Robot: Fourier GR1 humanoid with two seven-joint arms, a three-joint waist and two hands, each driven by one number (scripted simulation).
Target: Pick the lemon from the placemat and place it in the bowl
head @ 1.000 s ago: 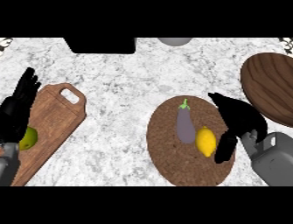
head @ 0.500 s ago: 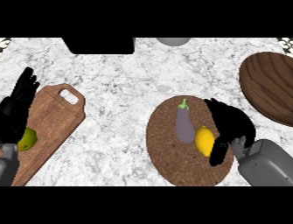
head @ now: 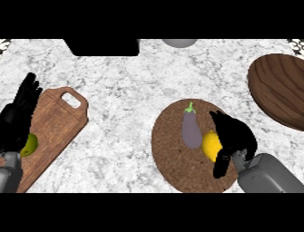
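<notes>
Since a second ago the right hand (head: 233, 135) has slid leftward from the placemat's right edge and now lies against the lemon (head: 211, 145), fingers curled over the fruit's right side, though a full grasp cannot be confirmed. That lemon sits on the round cork placemat (head: 174, 158) in the lower centre-right of the frame, just beside a purple eggplant (head: 192, 128) (stem pointing up the frame). At the upper right lies the dark wooden bowl (head: 288, 90), well apart from the lemon. Over at the left edge the left hand (head: 13, 122) rests open, fingers straight, above a wooden cutting board (head: 57, 122) carrying a small green fruit (head: 30, 144). No writing or labels can be read anywhere.
</notes>
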